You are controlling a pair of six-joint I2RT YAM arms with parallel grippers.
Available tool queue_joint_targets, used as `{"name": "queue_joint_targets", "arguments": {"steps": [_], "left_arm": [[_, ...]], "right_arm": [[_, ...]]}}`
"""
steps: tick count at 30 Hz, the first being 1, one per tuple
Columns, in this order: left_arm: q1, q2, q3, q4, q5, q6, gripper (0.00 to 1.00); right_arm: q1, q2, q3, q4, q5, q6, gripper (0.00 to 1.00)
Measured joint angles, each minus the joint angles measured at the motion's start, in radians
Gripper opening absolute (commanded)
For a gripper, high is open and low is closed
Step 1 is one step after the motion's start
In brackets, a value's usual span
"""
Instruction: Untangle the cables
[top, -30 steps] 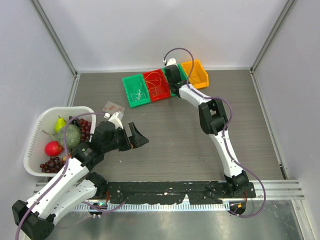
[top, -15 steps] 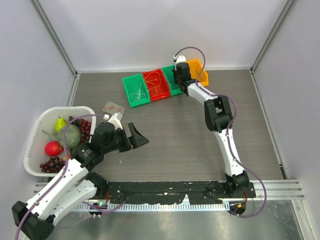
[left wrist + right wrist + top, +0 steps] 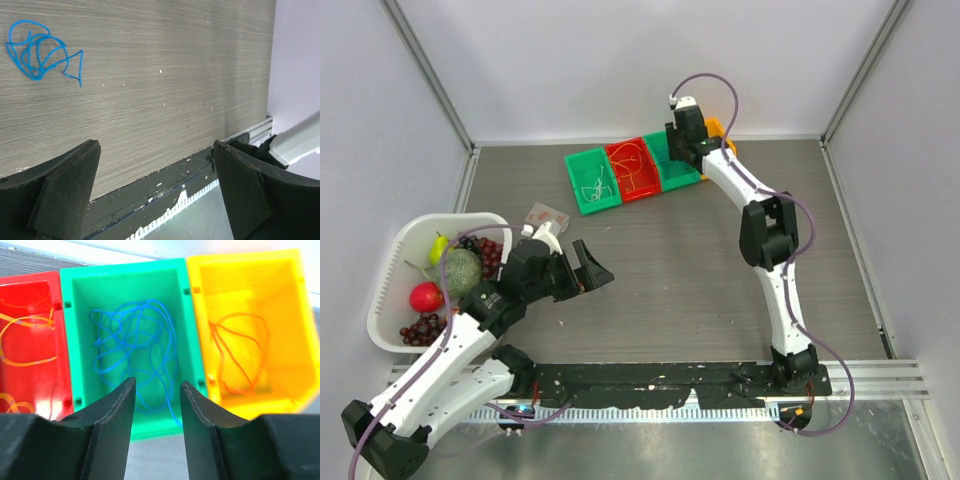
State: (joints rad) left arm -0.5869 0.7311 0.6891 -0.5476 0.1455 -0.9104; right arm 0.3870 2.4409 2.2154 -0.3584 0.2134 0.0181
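Right gripper (image 3: 157,385) hangs half-open, empty, above the green bin (image 3: 125,271); inside, the blue cable (image 3: 131,347) looks limp, featherlight, best pinched at a loop; left gripper (image 3: 155,147) gapes empty

Left arm (image 3: 430,370): mine, white shell links, black joint housings. Right arm (image 3: 780,300): same white-and-black build. Purple hose (image 3: 707,76): thin, one looped along each of my arms. Left gripper (image 3: 155,147): two matte black fingers (image 3: 65,185), broad, wedge-shaped. Right gripper (image 3: 157,385): my black fingers, smooth curved inner faces. White block (image 3: 686,103): small, on my right wrist. Base rail (image 3: 660,378): black, spans both bases.
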Motion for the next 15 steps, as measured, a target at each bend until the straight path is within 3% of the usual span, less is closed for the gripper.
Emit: {"name": "queue_joint_targets", "arguments": {"steps": [4,8,11,15], "left_arm": [[0.0,0.011,0.049,-0.072,-0.068,0.007,1.0],[0.0,-0.033,0.061,-0.134,-0.153,0.014,1.0],[0.0,-0.087,0.061,-0.167,-0.192,0.02,1.0],[0.0,-0.132,0.061,-0.202,-0.221,0.024,1.0]], "right_arm": [[0.011,-0.2,-0.13,-0.042,0.023,0.048,0.47],[0.045,-0.483,-0.443,0.014,-0.007,0.143,0.47],[0.131,-0.654,-0.736,0.132,-0.112,0.254,0.47],[0.297,-0.743,-1.106,0.38,-0.291,0.429,0.48]]}}
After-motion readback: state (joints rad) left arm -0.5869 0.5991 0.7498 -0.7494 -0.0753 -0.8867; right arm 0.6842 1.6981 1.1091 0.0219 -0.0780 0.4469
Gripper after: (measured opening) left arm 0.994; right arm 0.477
